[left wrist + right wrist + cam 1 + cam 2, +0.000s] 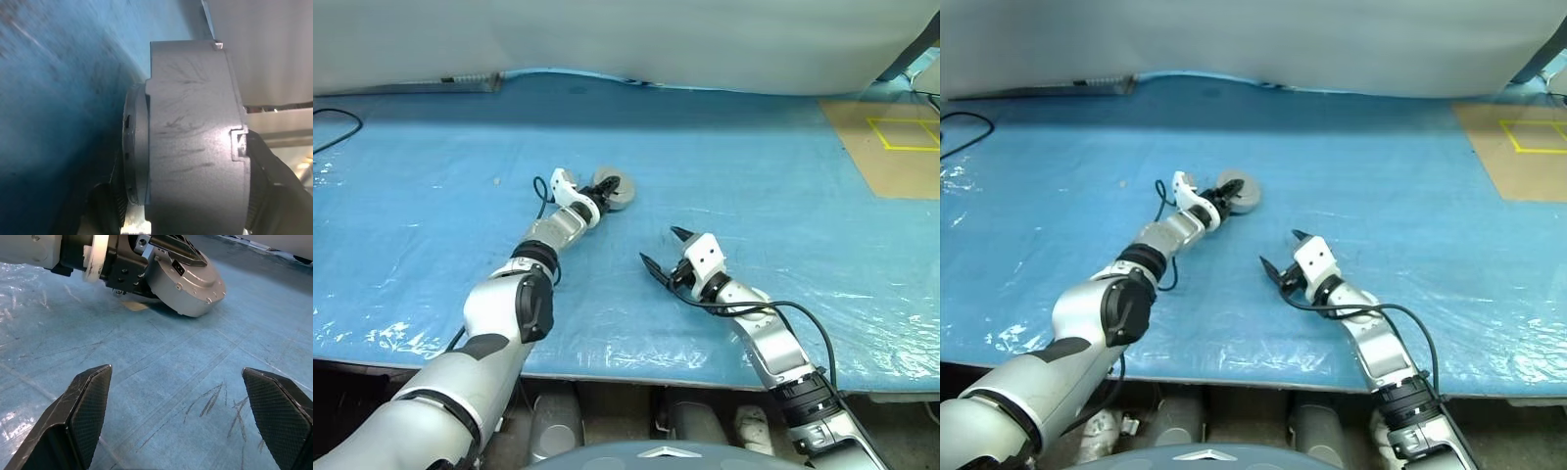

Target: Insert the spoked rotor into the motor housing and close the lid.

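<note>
On the blue mat (431, 196), a little left of the middle, my left gripper (604, 199) is closed on a round grey-silver assembly (619, 190) that I take to be the motor housing with the lid on it, and it holds that piece tilted with its low edge at or just above the mat; I cannot tell whether it touches. Through the right wrist camera I see the piece (188, 281) as a round silver casing with small screws along its rim and a dark finger laid across its upper face, while the left wrist camera looks straight at its scuffed grey side wall (190, 137) with one black ridged finger (266, 181) pressed to its end face. I cannot make out the spoked rotor, and no copper windings show from any angle, so whether it sits inside is beyond what I can say. My right gripper (665, 252) hangs nearer to me and to the right of the housing, well apart from it, its two black fingers (80, 416) spread wide with nothing between them but bare scratched mat. At the far right corner a tan board (891, 147) with yellow tape lines lies on the mat, and a black cable (337, 122) curls in at the far left
</note>
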`<state>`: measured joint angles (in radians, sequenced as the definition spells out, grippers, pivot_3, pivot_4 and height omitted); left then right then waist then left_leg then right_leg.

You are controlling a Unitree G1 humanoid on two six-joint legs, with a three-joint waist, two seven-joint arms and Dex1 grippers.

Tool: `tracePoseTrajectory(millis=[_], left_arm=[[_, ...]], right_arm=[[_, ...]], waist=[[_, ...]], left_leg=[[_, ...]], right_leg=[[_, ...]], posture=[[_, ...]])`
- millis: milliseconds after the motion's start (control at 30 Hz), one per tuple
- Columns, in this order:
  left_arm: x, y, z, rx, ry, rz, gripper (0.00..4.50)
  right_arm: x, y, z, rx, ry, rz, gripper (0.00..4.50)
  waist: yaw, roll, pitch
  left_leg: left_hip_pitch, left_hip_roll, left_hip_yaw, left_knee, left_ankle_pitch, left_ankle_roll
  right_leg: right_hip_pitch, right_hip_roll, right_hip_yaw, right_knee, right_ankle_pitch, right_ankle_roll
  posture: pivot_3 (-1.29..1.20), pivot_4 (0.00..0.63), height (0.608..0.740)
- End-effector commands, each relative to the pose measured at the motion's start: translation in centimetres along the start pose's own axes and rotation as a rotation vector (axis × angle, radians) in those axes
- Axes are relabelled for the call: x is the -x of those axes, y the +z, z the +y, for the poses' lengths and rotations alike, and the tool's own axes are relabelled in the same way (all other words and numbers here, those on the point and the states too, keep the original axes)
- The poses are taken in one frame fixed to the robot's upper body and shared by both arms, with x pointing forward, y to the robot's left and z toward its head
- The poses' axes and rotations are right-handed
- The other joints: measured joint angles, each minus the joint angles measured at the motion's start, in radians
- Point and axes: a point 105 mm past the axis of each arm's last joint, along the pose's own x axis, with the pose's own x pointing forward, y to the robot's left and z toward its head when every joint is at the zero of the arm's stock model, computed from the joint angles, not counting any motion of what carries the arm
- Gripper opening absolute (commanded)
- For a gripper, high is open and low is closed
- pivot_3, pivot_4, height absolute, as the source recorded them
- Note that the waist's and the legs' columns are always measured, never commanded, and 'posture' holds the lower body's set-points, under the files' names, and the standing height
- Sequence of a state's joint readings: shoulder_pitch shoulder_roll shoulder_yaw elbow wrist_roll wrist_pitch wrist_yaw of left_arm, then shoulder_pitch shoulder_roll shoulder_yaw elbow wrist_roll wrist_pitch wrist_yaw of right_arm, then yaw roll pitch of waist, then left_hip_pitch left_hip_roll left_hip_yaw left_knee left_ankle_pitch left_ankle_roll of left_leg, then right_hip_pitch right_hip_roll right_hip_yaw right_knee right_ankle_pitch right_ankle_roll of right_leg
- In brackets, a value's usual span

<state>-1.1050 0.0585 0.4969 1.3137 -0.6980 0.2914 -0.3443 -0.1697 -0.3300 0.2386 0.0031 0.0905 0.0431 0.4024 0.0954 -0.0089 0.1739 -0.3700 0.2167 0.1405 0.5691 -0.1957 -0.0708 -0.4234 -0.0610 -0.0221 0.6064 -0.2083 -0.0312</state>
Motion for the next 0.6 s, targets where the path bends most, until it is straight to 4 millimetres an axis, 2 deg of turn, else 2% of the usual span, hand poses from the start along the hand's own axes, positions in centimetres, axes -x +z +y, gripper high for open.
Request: tracePoseTrajectory(millis=[33, 67, 267, 433, 600], left_arm=[[-0.3, 2.9, -1.6, -0.025, 0.011, -0.111, 2.37], [-0.3, 2.9, -1.2, -0.023, 0.028, -0.109, 2.37], [0.2, 2.2, 0.4, -0.056, 0.069, -0.055, 4.45], [1.6, 2.0, 3.0, -0.11, 0.101, 0.015, 4.48], [4.4, 0.6, 6.7, -0.339, 0.099, 0.189, 4.48]], right_arm=[[0.2, 0.6, -0.1, 0.014, -0.006, -0.024, 4.5], [0.2, 0.6, -0.1, 0.013, -0.005, -0.023, 4.5], [0.1, 0.7, 0.4, -0.002, 0.007, -0.023, 4.5], [0.0, 1.1, 0.8, -0.049, 0.03, -0.033, 4.5], [0.4, 0.7, 1.4, -0.107, 0.074, -0.011, 4.5]], waist=[[0.0, 0.0, 0.0], [0.0, 0.0, 0.0], [0.0, 0.0, 0.0], [-0.005, 0.0, 0.0], [-0.015, 0.001, -0.001]], left_leg=[[0.0, 0.0, 0.0, 0.0, 0.0, 0.0], [0.0, 0.0, 0.0, 0.0, 0.0, 0.0], [0.002, 0.0, 0.0, 0.001, 0.0, 0.0], [0.004, 0.001, 0.0, 0.001, 0.0, 0.0], [0.01, 0.002, 0.003, -0.001, 0.0, 0.0]], right_leg=[[0.0, 0.0, 0.0, 0.0, 0.0, 0.0], [0.0, 0.0, 0.0, 0.0, 0.0, 0.0], [0.002, 0.0, 0.0, 0.0, 0.0, 0.0], [0.005, 0.0, 0.0, 0.001, -0.002, -0.006], [0.01, 0.0, 0.001, 0.0, -0.003, -0.007]], posture=[[0.0, 0.15, 0.74], [0.0, 0.15, 0.74], [0.0, 0.15, 0.74], [0.0, 0.15, 0.74], [0.0, 0.15, 0.74]])
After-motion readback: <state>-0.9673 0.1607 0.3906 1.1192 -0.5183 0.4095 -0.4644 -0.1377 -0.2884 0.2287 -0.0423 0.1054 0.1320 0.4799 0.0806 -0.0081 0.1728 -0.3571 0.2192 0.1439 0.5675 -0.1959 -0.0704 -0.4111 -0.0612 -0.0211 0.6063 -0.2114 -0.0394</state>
